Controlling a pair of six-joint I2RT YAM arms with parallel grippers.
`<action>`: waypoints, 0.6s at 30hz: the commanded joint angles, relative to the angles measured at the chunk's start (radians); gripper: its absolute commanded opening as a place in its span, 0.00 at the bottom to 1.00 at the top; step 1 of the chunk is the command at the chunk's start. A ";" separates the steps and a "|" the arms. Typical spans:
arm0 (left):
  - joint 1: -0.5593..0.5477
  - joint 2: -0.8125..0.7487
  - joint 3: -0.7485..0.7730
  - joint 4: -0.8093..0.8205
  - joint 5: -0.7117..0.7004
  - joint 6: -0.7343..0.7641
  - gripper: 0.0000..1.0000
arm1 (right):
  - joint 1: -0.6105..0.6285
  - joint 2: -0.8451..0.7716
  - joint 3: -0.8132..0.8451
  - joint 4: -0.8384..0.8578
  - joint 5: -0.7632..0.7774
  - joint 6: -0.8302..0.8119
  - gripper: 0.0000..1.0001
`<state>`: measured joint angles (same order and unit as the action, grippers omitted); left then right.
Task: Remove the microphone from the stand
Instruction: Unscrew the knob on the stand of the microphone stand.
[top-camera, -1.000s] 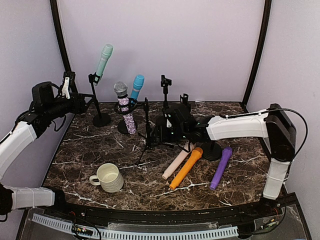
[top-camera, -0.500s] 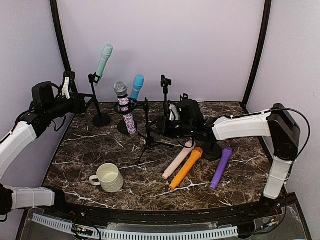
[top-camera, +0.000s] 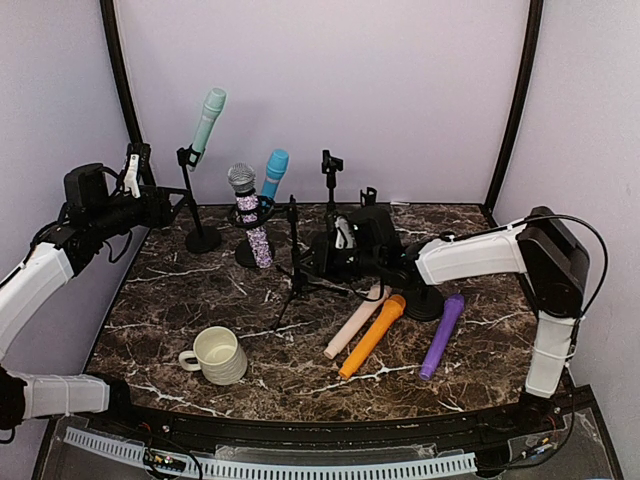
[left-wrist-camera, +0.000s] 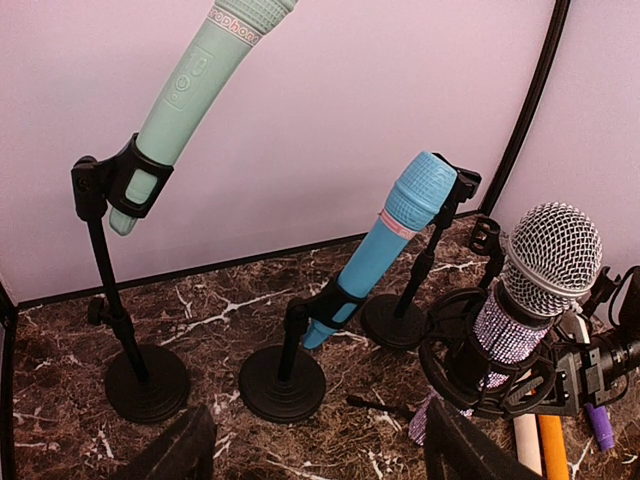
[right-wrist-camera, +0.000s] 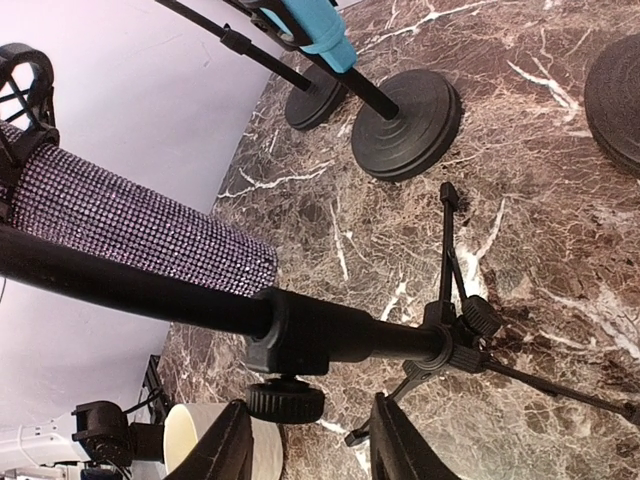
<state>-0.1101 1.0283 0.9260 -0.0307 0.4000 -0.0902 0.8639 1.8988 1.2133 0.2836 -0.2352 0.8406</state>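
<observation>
Three microphones sit in stands: a teal one (top-camera: 208, 120) (left-wrist-camera: 195, 70) on the tall stand, a blue one (top-camera: 273, 175) (left-wrist-camera: 385, 240) on a round-base stand, and a glittery purple one with a silver head (top-camera: 250, 215) (left-wrist-camera: 530, 290) (right-wrist-camera: 130, 225) in a ring mount. My right gripper (top-camera: 318, 255) (right-wrist-camera: 310, 440) is at the black tripod stand (top-camera: 293, 250). Its fingers stand apart just short of the pole (right-wrist-camera: 330, 335), with the clamp knob (right-wrist-camera: 285, 400) between them. My left gripper (top-camera: 165, 205) (left-wrist-camera: 320, 460) hangs open at the far left, holding nothing and facing the stands.
A pink (top-camera: 355, 320), an orange (top-camera: 372, 335) and a purple microphone (top-camera: 442, 335) lie loose on the marble table right of centre. A cream mug (top-camera: 218, 355) stands at the front left. An empty clip stand (top-camera: 330, 175) rises at the back, and a round base (top-camera: 425, 300) sits under my right forearm.
My right gripper has risen a little along the tripod stand and its jaws have narrowed around the pole's knob. The left arm and the microphones have stayed still.
</observation>
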 joint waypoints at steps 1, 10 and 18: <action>0.000 -0.005 -0.016 0.027 -0.006 0.009 0.74 | -0.003 0.021 0.024 0.060 -0.011 0.013 0.39; -0.002 -0.006 -0.018 0.028 -0.006 0.009 0.74 | -0.003 0.038 0.044 0.072 -0.012 0.015 0.35; -0.001 -0.006 -0.017 0.028 -0.006 0.010 0.74 | 0.000 0.033 0.046 0.061 0.011 -0.001 0.16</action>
<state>-0.1101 1.0286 0.9257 -0.0307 0.3992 -0.0902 0.8639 1.9217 1.2335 0.3214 -0.2478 0.8528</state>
